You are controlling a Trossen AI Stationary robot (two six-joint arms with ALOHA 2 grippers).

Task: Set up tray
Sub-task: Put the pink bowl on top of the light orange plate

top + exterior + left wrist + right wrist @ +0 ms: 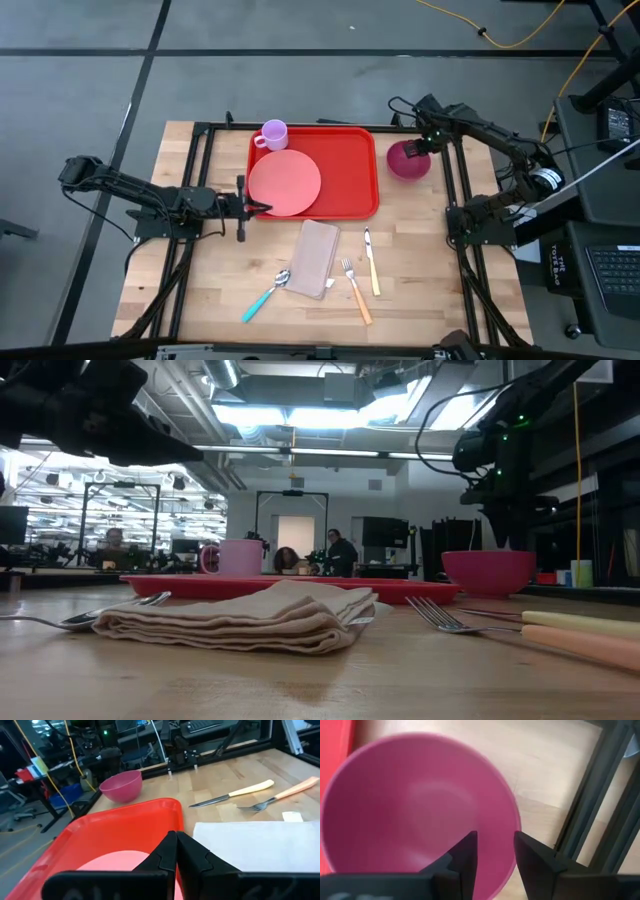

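Left gripper (262, 207): fingers pressed together, at the tray's (352, 172) left edge, at the pink plate's (285, 182) rim.
Right gripper (413, 150): jaws part-way apart above the pink bowl (408, 161); right wrist view shows fingers straddling the bowl's rim.
Tray: table centre-back, holding plate and mug (273, 134); bowl just off its right edge.
Low view only: people in the room behind.
Open room: bare wood left of the napkin (314, 257); spoon (265, 295), fork (355, 288) and knife (371, 260) lie in front.
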